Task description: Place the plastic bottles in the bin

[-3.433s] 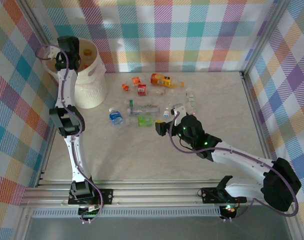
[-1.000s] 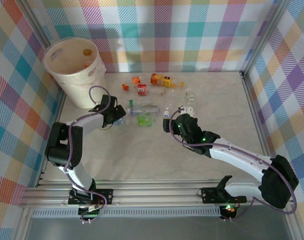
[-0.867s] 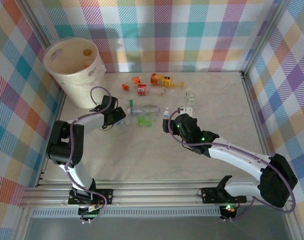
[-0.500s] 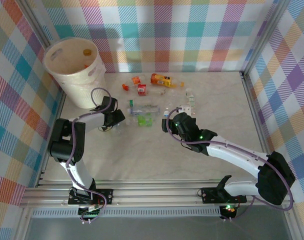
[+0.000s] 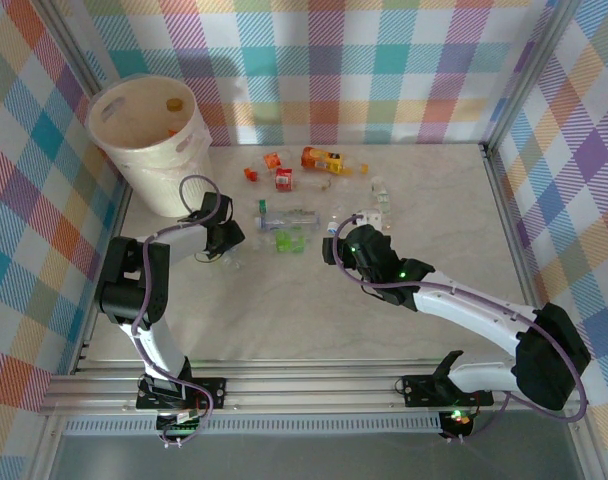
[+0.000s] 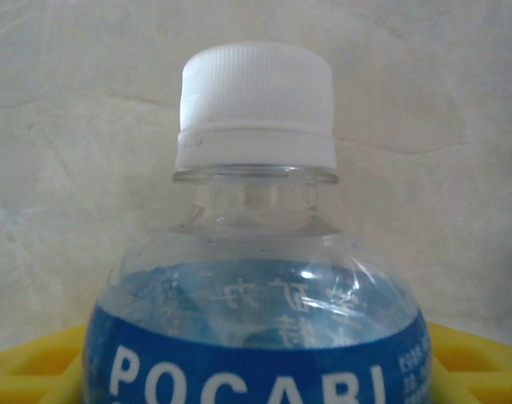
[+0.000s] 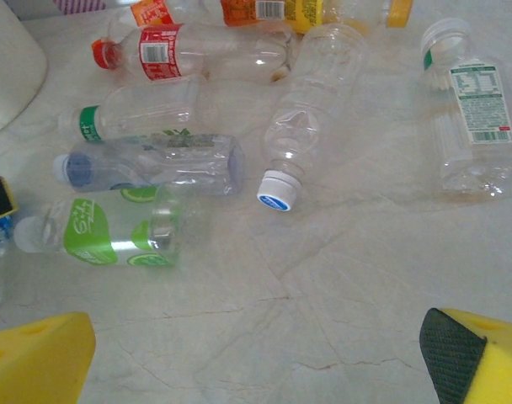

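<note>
noted left claw (image 5: 224, 240) around blue-label bottle (image 6: 254, 278) on counter (image 5: 284, 310) just beside bin (image 5: 174, 182); could not tell whether pinching yet. saw right claw (image 7: 256, 358) spread, empty, over other bottles (image 7: 180, 164) farther from bin. flagged risk of slick round bottle squirting free from off-centre squeeze.

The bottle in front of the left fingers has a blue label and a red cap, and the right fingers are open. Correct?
No: the cap is white, not red, as the left wrist view shows. The bottle does have a blue label, and the right fingers are open.
</note>
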